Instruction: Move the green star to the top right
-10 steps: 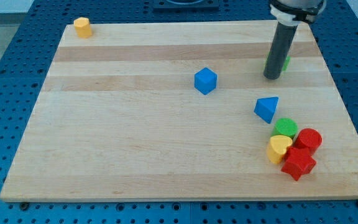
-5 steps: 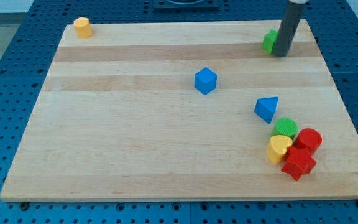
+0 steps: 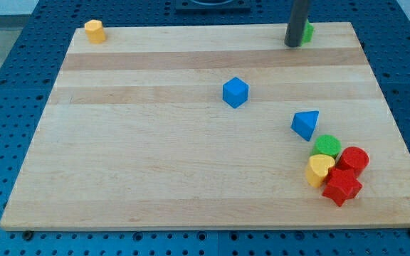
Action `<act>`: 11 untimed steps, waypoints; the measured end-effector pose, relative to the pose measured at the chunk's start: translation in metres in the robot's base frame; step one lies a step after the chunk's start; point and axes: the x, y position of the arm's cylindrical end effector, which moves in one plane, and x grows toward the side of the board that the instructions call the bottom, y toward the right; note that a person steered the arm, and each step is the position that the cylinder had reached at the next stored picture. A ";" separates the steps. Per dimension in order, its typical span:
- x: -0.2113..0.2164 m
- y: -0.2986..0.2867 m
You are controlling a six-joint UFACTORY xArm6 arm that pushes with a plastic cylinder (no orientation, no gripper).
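Note:
The green star (image 3: 307,31) lies near the top edge of the wooden board (image 3: 155,156), toward the view's top right, mostly hidden behind my rod. My tip (image 3: 292,45) rests on the board right against the star's left side, slightly below it. Only a small green sliver of the star shows to the right of the rod.
A yellow block (image 3: 95,30) sits at the top left corner. A blue cube (image 3: 235,92) is near the middle. A blue triangular block (image 3: 305,124) lies lower right, above a cluster: green cylinder (image 3: 327,146), red cylinder (image 3: 353,159), yellow heart (image 3: 319,170), red star (image 3: 342,186).
My tip moved up and to the view's left, from the star's lower left, past its right side, to its left side. The green star was pushed up toward the top edge.

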 end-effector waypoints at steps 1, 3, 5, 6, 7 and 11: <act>-0.001 0.000; -0.010 0.000; -0.010 0.001; -0.012 0.001; -0.012 0.001; 0.007 -0.003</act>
